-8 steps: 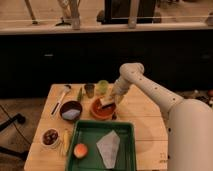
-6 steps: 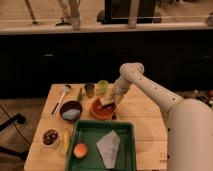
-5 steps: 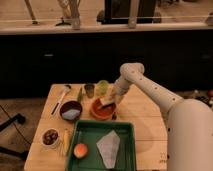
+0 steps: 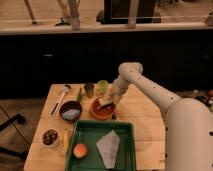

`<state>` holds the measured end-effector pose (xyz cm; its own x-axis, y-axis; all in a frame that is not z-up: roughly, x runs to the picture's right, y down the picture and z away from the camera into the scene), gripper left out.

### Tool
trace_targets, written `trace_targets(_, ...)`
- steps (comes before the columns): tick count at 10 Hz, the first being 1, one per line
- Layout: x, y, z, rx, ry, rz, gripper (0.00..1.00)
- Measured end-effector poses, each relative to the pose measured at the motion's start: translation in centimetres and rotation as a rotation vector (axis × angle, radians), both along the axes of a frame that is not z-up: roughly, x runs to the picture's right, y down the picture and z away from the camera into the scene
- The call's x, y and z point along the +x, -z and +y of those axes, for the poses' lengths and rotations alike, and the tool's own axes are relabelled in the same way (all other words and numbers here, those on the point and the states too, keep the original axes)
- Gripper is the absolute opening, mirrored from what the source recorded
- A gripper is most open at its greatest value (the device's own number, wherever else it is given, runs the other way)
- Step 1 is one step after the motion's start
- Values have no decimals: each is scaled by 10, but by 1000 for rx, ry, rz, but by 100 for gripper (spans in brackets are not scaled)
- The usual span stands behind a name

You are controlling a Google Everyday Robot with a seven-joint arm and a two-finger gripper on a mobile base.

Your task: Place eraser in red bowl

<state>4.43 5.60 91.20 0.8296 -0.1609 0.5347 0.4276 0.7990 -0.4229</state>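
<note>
The red bowl (image 4: pixel 101 111) is a round shallow orange-red bowl in the middle of the wooden table (image 4: pixel 145 130). My gripper (image 4: pixel 106 103) hangs over the bowl's right half, at the end of the white arm that reaches in from the right. A small pale whitish block, the eraser (image 4: pixel 105 104), sits at the gripper's tip just above the bowl's inside. I cannot tell whether the eraser is held or lies in the bowl.
A dark maroon bowl (image 4: pixel 70 110) with pale contents stands left of the red bowl. A small bowl of dark round items (image 4: pixel 50 137) is at the front left. A green tray (image 4: pixel 102 147) holds a grey cloth (image 4: pixel 108 147) and an orange fruit (image 4: pixel 80 150). Cups (image 4: pixel 102 87) and a spoon (image 4: pixel 61 97) are at the back.
</note>
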Motion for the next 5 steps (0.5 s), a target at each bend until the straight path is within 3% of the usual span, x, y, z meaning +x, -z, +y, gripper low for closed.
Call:
trace_targets(1,-12,3,0,0,18,-24,0)
trace_targets(5,-28,11,2,-13,32,-70,0)
